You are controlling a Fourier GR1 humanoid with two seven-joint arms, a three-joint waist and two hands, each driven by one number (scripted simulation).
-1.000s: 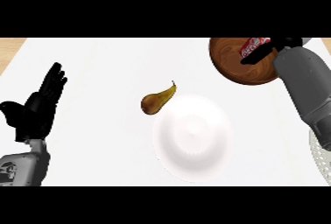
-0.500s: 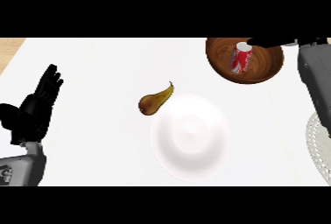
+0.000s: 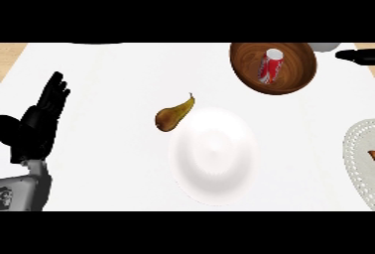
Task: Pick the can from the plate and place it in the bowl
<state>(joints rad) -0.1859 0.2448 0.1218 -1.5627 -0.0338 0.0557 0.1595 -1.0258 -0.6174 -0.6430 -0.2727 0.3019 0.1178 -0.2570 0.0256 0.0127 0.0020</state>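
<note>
- Can (image 3: 270, 68) lies tilted inside the brown bowl (image 3: 300, 79), released.
- Right hand (image 3: 356, 55) has drawn back beside the bowl's rim; finger state cannot be told.
- Left hand (image 3: 38, 123) rests unchanged, fingers straight, far from the bowl.

red can (image 3: 270, 68) — brown bowl (image 3: 247, 74), white plate (image 3: 214, 155)
</note>
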